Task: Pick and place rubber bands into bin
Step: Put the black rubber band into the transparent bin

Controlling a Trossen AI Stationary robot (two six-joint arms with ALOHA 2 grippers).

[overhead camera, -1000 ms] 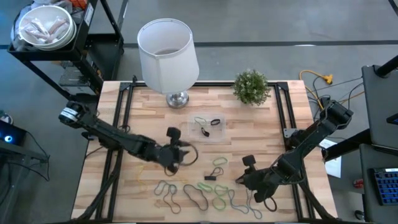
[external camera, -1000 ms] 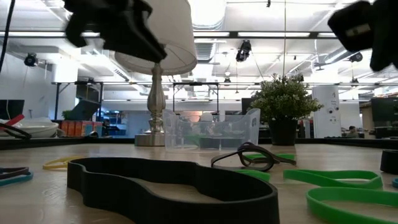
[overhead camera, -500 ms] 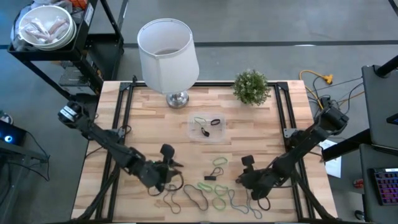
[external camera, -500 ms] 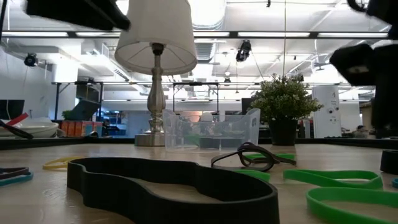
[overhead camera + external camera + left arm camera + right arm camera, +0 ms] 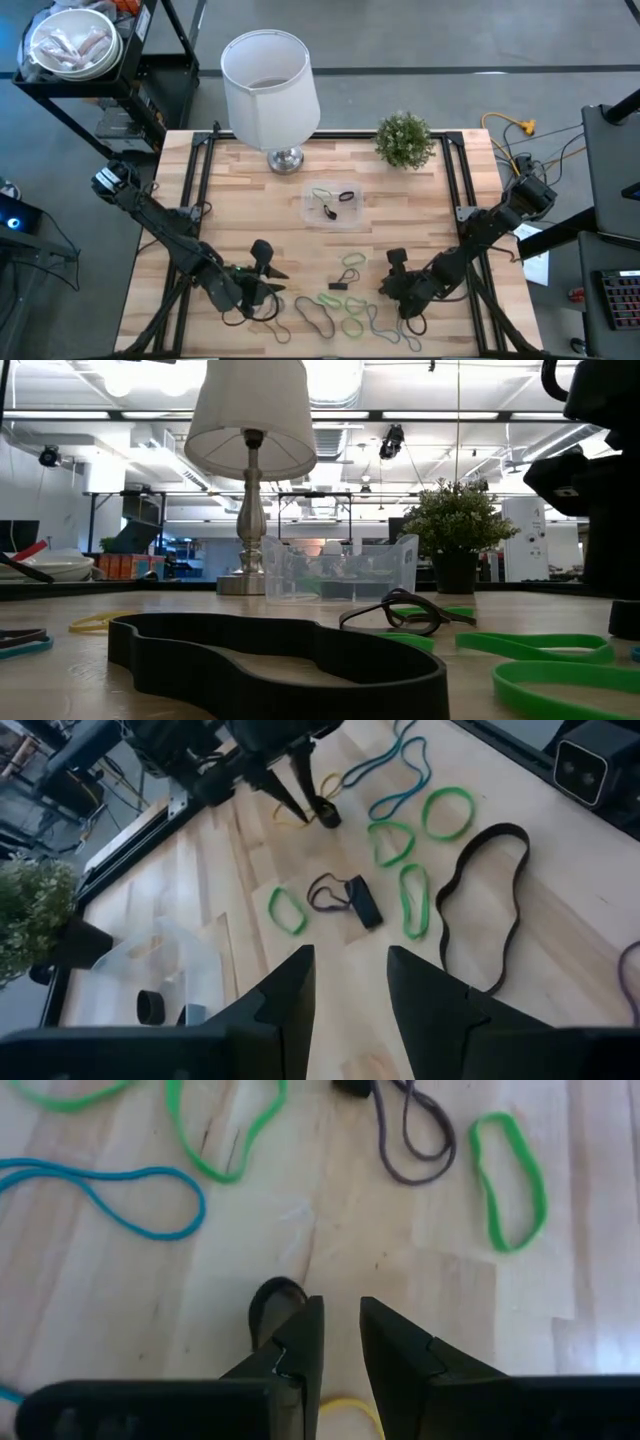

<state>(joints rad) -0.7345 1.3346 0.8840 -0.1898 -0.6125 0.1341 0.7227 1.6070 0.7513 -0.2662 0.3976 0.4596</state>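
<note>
Rubber bands [image 5: 340, 310] lay scattered along the near edge of the tabletop [image 5: 420, 210], green, blue and dark loops, well apart from the clear bin [image 5: 335, 207], which already held a few. You had the right gripper [image 5: 337, 1342] low over the wood, its jaws narrowed with nothing visibly between them, a small black loop [image 5: 270, 1298] just beside one tip. Your left gripper [image 5: 350, 982] hovered with jaws apart and empty. You were at the picking step; next, I judge, you needed to trap one loop cleanly.
</note>
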